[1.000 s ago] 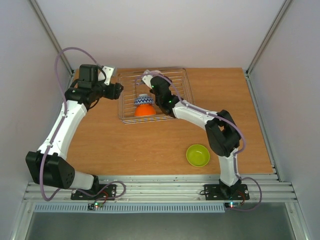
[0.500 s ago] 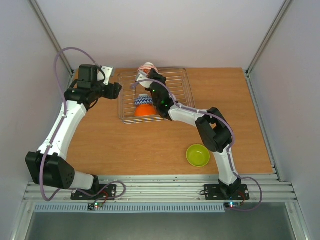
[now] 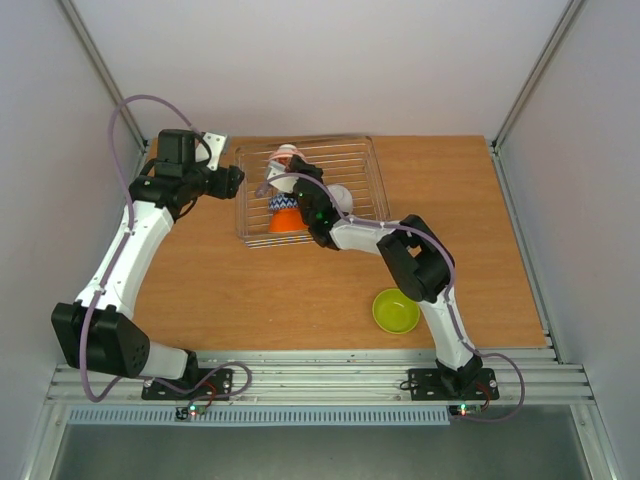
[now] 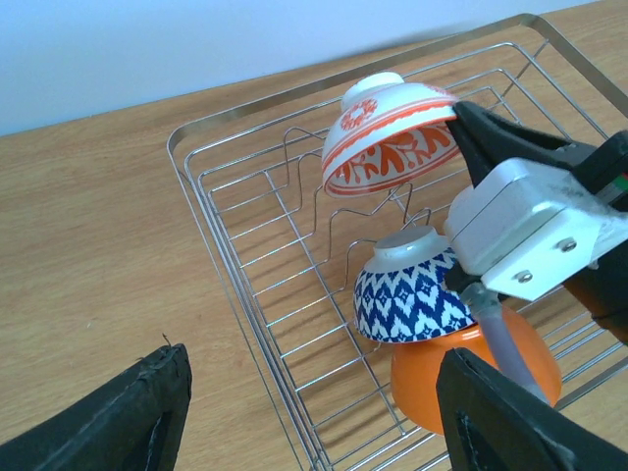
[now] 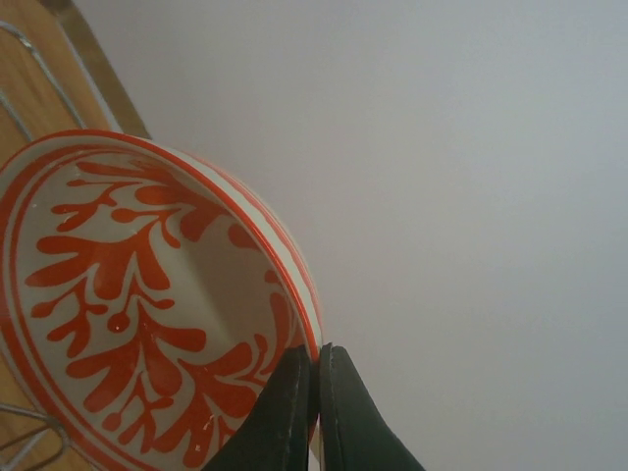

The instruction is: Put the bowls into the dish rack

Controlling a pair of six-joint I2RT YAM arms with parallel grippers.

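Note:
The wire dish rack [image 3: 365,170] stands at the back of the table. In it a blue-and-white zigzag bowl [image 3: 281,203] leans on an orange bowl [image 3: 284,221], both tilted on their sides. A plain white bowl [image 3: 341,197] lies to their right. My right gripper [image 3: 291,172] is shut on the rim of the white bowl with red pattern [image 3: 282,156] and holds it tilted above the rack's back left part. That bowl takes up the left part of the right wrist view [image 5: 128,314] and shows in the left wrist view [image 4: 392,132]. My left gripper [image 3: 240,180] is open and empty just left of the rack. A yellow-green bowl [image 3: 396,310] sits on the table.
In the left wrist view the rack's left rim [image 4: 211,245] lies between my open fingers [image 4: 137,412], with the blue bowl [image 4: 412,294] and orange bowl [image 4: 471,378] close to the right finger. White walls enclose the table on three sides.
My right gripper has swung left with the red-patterned bowl, which now hangs over the rack's back left. The plain white bowl has come into view. The left arm has not moved.

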